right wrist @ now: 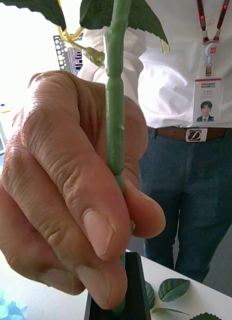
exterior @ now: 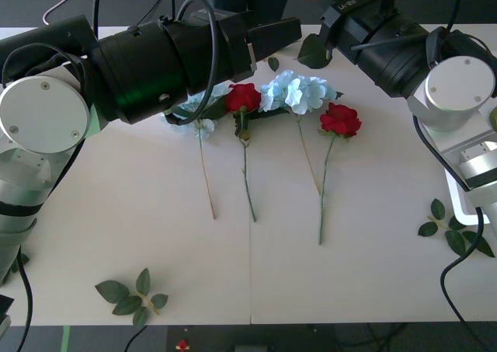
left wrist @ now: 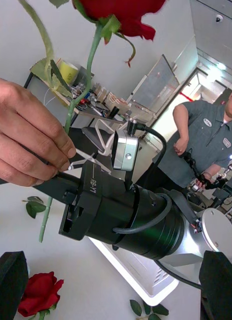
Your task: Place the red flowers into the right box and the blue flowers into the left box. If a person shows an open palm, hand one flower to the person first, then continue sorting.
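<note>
A person's hand (right wrist: 71, 190) grips the green stem of a red flower (left wrist: 120, 12) whose bloom stands high. My right gripper (left wrist: 53, 182), at the table's far edge (exterior: 332, 14), is shut on the same stem just below that hand (left wrist: 31, 140). My left gripper (left wrist: 116, 300) hovers open over the far middle of the table (exterior: 289, 30), holding nothing. On the table lie two red flowers (exterior: 243, 97) (exterior: 340, 120) and two blue flowers (exterior: 299, 92) (exterior: 194, 107), the latter partly hidden under my left arm. The right box (exterior: 458, 204) shows at the right edge.
Loose leaf sprigs lie at the near left (exterior: 132, 294) and near the right box (exterior: 454, 229). A large green leaf (exterior: 314, 53) lies on the table by my right gripper. Both bulky arms cover the far part of the table. Free tabletop lies in front of the flower stems.
</note>
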Controlling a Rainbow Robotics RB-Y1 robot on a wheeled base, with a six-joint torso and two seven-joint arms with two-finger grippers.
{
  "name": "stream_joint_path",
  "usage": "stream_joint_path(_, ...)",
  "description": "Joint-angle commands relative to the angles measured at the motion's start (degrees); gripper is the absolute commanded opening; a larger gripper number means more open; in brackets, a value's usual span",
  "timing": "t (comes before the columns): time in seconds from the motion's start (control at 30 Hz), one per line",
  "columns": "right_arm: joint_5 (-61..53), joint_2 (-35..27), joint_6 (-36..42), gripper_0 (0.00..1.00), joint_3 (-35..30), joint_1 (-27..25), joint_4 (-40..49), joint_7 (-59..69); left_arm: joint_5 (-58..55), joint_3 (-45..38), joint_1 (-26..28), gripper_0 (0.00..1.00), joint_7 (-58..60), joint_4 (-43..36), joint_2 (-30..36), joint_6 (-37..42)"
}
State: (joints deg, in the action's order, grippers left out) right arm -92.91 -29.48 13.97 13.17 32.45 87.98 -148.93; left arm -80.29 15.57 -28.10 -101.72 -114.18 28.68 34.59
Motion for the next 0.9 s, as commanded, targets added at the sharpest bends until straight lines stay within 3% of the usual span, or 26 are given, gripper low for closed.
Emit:
stream_joint_path(0.03, -0.07, 1.35, -0.52, 0.13, 0.46, 2.44, 0.70, -1.10, -0.57, 0.33, 0.24, 1.00, 0.82, -2.10, 1.64, -0.75)
stream_joint_path(0.1, -0.51, 1.44, -0.43, 0.79, 0.72, 2.44, 0.70, -1.02, -0.57, 0.33, 0.24, 1.00, 0.82, -2.10, 1.64, -0.75)
stream_joint_path(0.13, -0.51, 1.35, -0.52, 1.00, 0.72, 2.44, 0.70, -1.02, -0.57, 0.33, 0.24, 1.00, 0.82, -2.10, 1.64, -0.75)
stream_joint_path(0.63, -0.78, 1.44, -0.43, 1.00, 1.33, 1.91, 0.79, -0.93, -0.57, 0.33, 0.24, 1.00, 0.82, -2.10, 1.64, -0.75)
stream_joint_path(0.9, -8.42, -1.99, 2.91, 1.00, 1.25, -0.90, 1.40, -0.84, -0.57, 0.33, 0.24, 1.00, 0.82, -2.10, 1.64, -0.75)
